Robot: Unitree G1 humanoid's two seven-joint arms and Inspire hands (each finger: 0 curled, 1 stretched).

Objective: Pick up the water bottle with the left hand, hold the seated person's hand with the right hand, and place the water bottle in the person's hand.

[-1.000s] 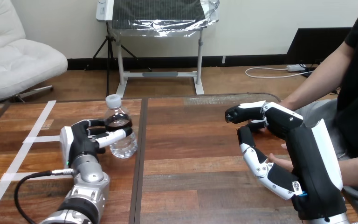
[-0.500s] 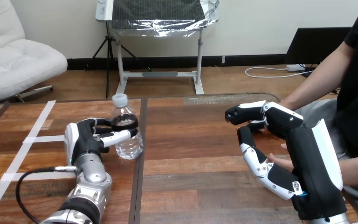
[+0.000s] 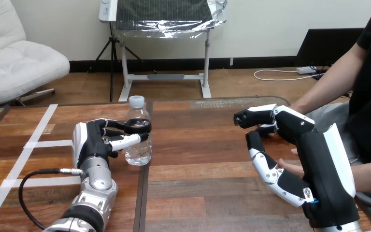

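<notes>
Bottle [image 3: 138, 147], clear plastic cyl., in L hand [image 3: 92, 143].

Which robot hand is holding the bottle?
The left robot hand: its fingers curl round the bottle; the right robot hand is by the person's hand.

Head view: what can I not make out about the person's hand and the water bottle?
The person's hand: mostly hidden behind the right hand; grip cannot be told.
The water bottle: middle covered by the left hand; whether its base touches the table is unclear.
</notes>
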